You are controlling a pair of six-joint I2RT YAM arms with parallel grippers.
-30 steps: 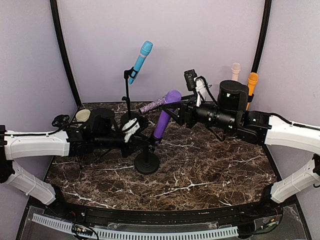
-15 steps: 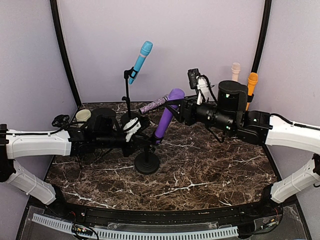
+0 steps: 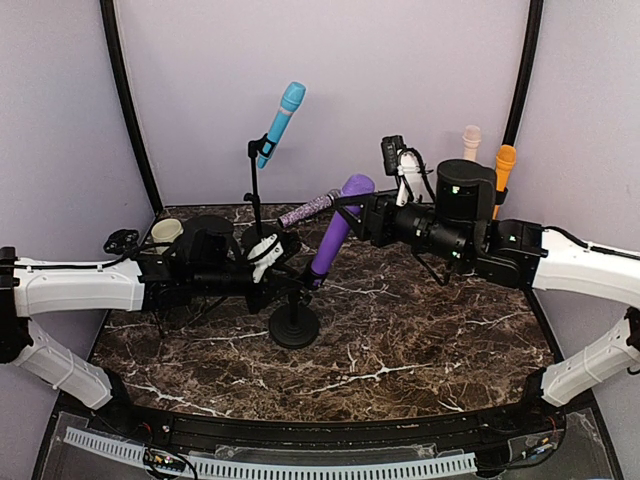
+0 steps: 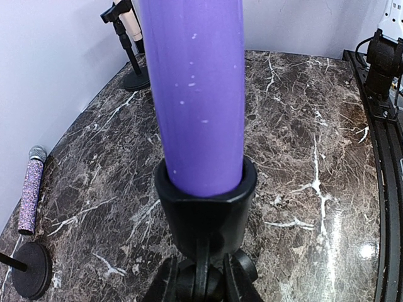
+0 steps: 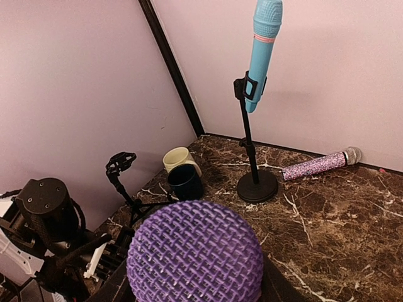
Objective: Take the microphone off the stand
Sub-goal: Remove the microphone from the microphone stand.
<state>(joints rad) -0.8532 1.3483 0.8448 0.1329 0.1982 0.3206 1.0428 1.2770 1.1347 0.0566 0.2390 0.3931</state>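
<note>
So the purple mesh-headed microphone point(image 3: 335, 230) sits tilted at dead centre of the top view. Its lower end is seated in the black clip point(image 4: 204, 201) of the black round-based stand point(image 3: 294, 327), on the dark marble table point(image 3: 430, 340). Right gripper point(image 3: 350, 208) is clamped on the mic's upper part. Left gripper point(image 3: 280, 260) is pinched narrow on the stand's joint right below the clip. A blue microphone point(image 3: 281, 120) on its own stand is upper left of centre, and a glittery microphone point(image 3: 308, 209) lies flat just beside the purple one.

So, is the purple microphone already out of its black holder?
No, in the left wrist view the lower end of the purple microphone sits inside the black holder.
</note>
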